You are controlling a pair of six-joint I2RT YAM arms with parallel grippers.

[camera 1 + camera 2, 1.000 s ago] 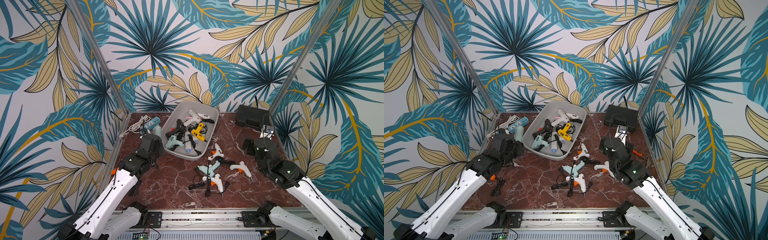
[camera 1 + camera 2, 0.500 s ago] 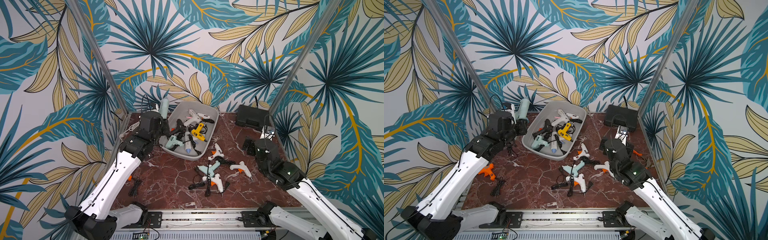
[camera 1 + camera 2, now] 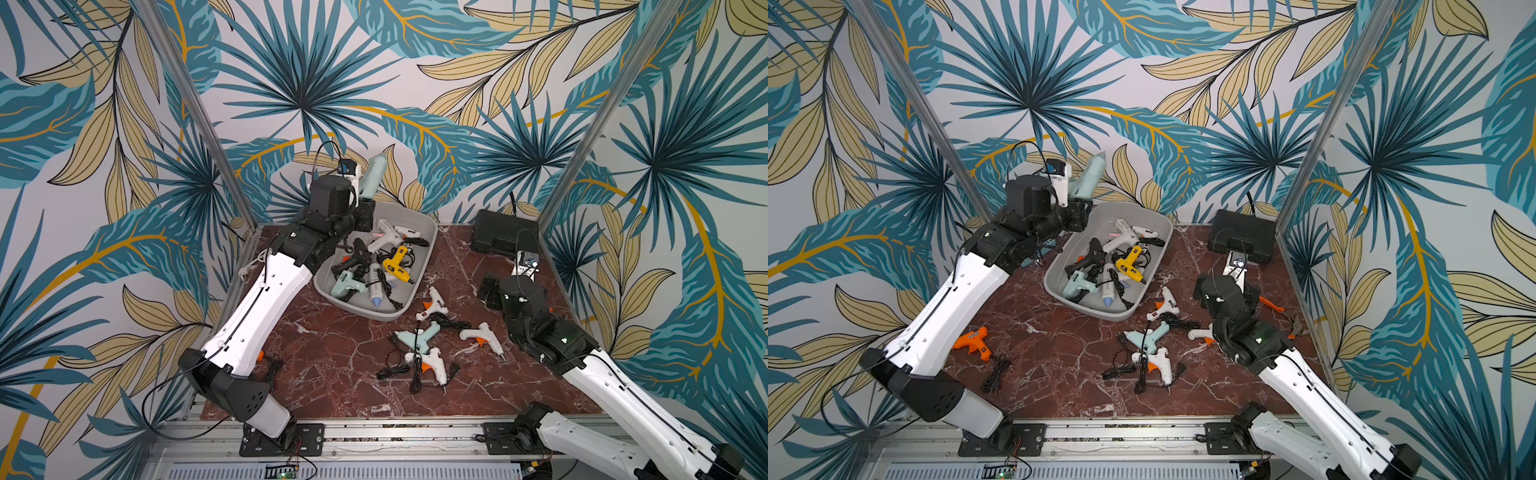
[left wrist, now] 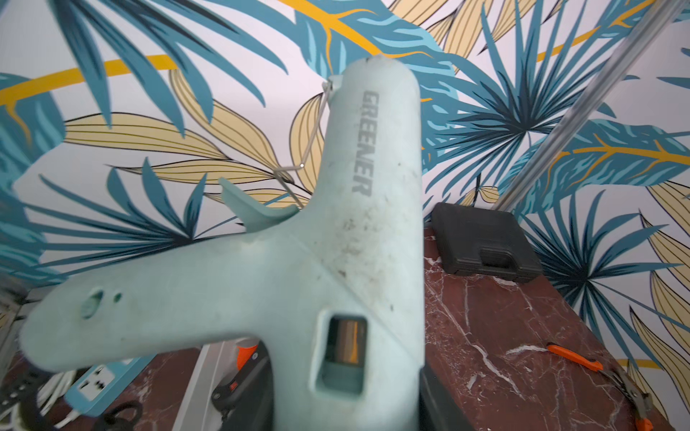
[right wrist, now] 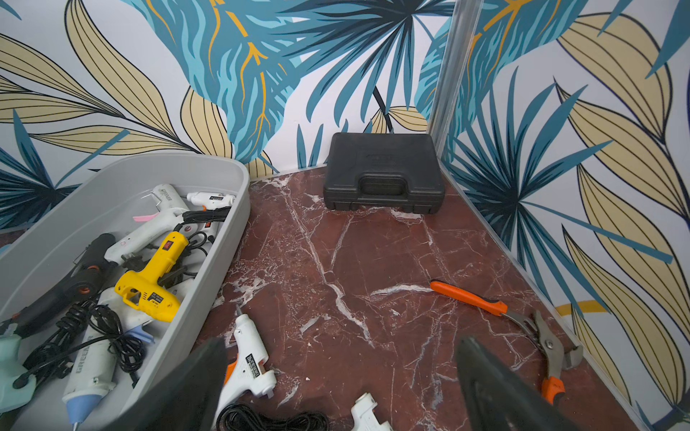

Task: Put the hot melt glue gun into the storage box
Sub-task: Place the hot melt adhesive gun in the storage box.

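Up by the far corner of the storage box (image 3: 432, 233), the left gripper (image 3: 362, 206) gripped a pale green glue gun (image 3: 372, 172), held aloft, not yet dropped in. Several guns (image 3: 397, 264) lay inside; loose guns (image 3: 433, 362) waited on the table (image 3: 332, 353). The right gripper (image 3: 485, 286) hung wide open, empty.

- This is a robot lab test cell, not a home: two white-and-black arms (image 3: 257, 307) stand bolted to an aluminium rail (image 3: 395, 432).
- Printed palm-leaf panels (image 3: 291, 83) hang between bare metal posts (image 3: 195, 112).
- Workshop props sit on the marble-look tabletop (image 3: 332, 353): glue guns (image 3: 419, 338), a grey storage box (image 3: 430, 249), a black case (image 3: 498, 232).
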